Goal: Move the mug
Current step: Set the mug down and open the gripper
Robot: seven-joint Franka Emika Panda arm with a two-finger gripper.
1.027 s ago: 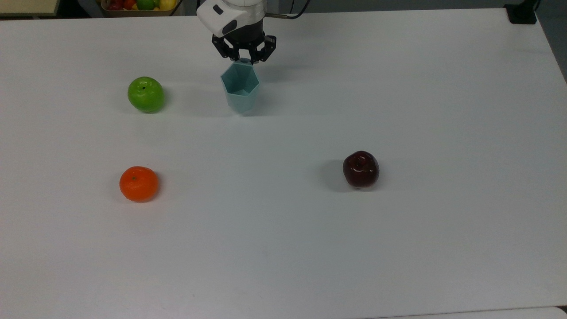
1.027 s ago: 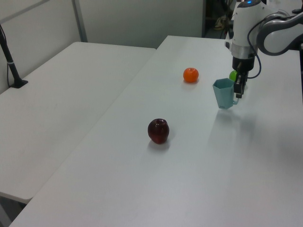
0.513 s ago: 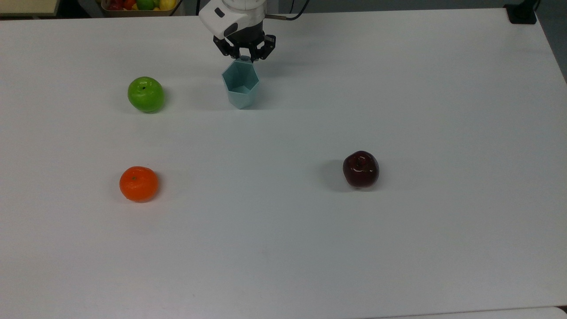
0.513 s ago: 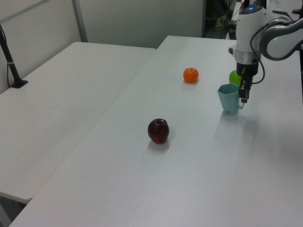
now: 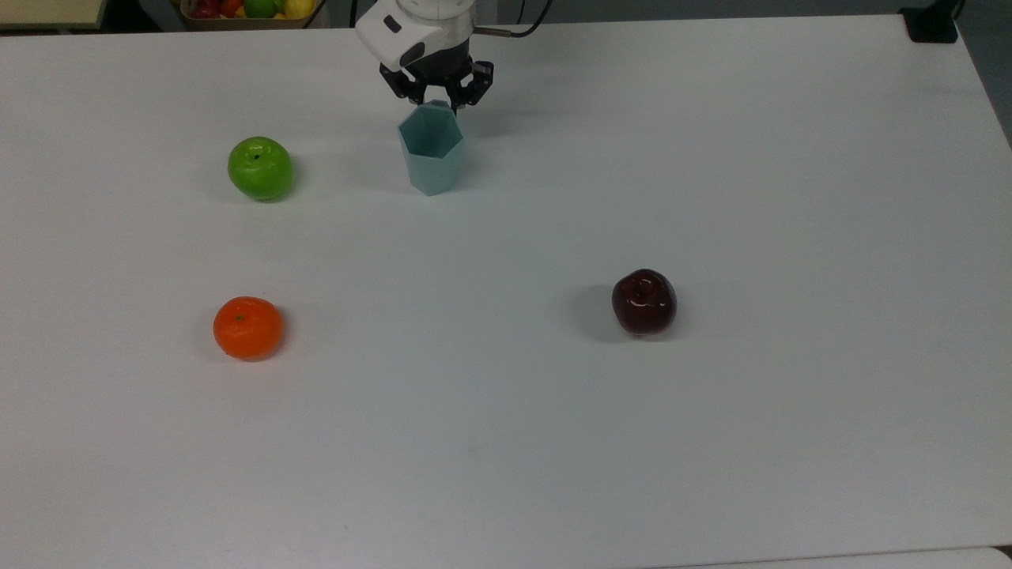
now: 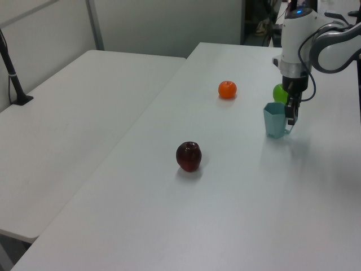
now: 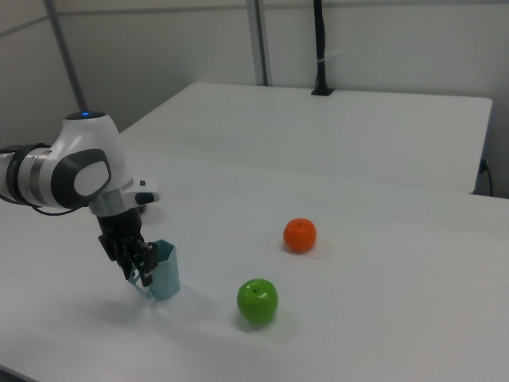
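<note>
The pale light-blue faceted mug stands upright on the white table, toward the far edge in the top view. My gripper reaches down just behind the mug, opening around its handle tab at the rim. In the left view the mug stands at the right with the gripper against its right side. In the right view the gripper is opening at the left side of the mug. The handle itself is partly hidden by the fingers.
A green apple lies to the left of the mug in the top view, an orange nearer the front left, and a dark red apple at centre right. A fruit basket sits beyond the far edge.
The gripper carried the mug slightly toward the far edge in the top view. The mug went from tilted to upright, and the gripper began to open.
</note>
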